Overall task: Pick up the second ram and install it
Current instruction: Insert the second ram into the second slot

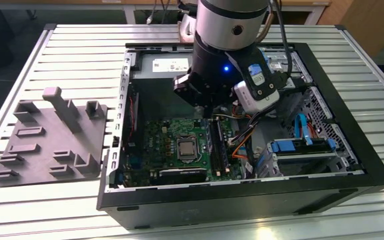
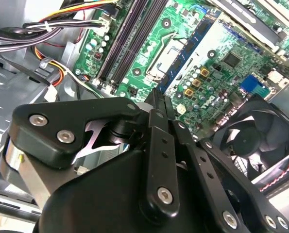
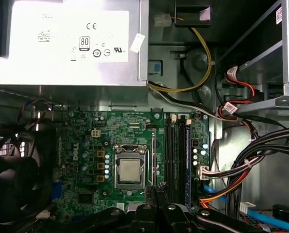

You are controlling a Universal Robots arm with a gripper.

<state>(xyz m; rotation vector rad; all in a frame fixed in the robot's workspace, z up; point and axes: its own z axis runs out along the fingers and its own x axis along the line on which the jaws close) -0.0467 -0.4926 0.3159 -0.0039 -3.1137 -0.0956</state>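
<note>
Closest to the lens, the gripper is hanging over the green motherboard inside the open computer case. Its 2 black fingers are meeting at the tips, with the second ram held between them. The tips are pointing down just beside the processor socket and near the long black slot rails. A slim blue-green strip, taken here to be another ram stick, is standing on edge along the rail farthest from the socket; whether it is fully seated cannot be told. On the exterior view's left, the grey moulded tray is lying on the slatted table, well apart from the case. In my judgement the held stick is handling as a light, stiff, thin board, fragile at its chips and contact edge. Any hold is best taken on the 2 flat faces near the upper long edge, with pressure spread evenly toward both end clips.
</note>
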